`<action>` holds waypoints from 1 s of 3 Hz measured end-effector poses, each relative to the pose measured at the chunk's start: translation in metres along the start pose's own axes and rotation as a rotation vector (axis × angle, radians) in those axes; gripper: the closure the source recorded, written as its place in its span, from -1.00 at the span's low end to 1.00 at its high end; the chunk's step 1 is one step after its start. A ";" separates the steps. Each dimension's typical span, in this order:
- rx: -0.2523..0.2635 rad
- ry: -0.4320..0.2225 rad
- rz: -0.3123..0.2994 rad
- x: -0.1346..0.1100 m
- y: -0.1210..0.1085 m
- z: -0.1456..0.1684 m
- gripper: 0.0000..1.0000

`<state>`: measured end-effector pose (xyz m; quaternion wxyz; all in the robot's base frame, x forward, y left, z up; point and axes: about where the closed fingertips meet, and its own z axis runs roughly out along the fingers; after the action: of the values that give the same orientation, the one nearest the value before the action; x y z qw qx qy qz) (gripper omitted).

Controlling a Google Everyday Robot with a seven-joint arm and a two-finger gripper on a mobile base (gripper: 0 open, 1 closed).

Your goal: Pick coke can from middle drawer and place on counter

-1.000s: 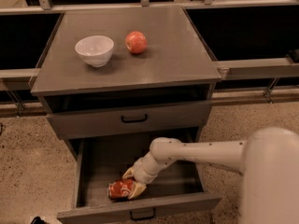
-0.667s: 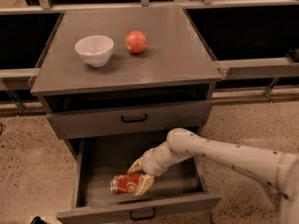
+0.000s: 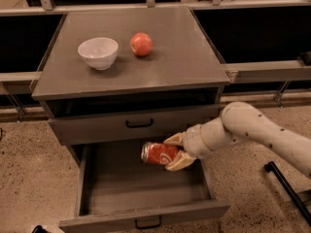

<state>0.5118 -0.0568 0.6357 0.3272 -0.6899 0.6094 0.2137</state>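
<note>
The coke can [image 3: 159,154] is red with white lettering and a silver end, lying sideways in the air above the open middle drawer [image 3: 146,216]. My gripper [image 3: 173,153] is shut on the coke can, with one pale finger above it and one below. The arm comes in from the right. The can hangs just below the shut drawer above and well clear of the drawer floor. The counter [image 3: 180,57] is the grey cabinet top above, reaching to the front edge.
A white bowl [image 3: 98,52] and a red apple [image 3: 141,43] stand on the counter's back left part. A shut grey drawer [image 3: 138,124] with a black handle sits right above the can. Black recesses flank the cabinet. The floor is speckled.
The can lay on the drawer floor with the gripper around it. Now it has been lifted up and to the right, out of the drawer box, with the arm drawn back.
</note>
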 end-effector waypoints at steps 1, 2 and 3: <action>0.094 0.098 0.049 -0.017 -0.053 -0.091 1.00; 0.144 0.141 0.058 -0.035 -0.087 -0.140 1.00; 0.215 0.208 0.078 -0.064 -0.126 -0.185 1.00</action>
<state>0.6057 -0.1383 0.8322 0.3259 -0.6450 0.6857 0.0872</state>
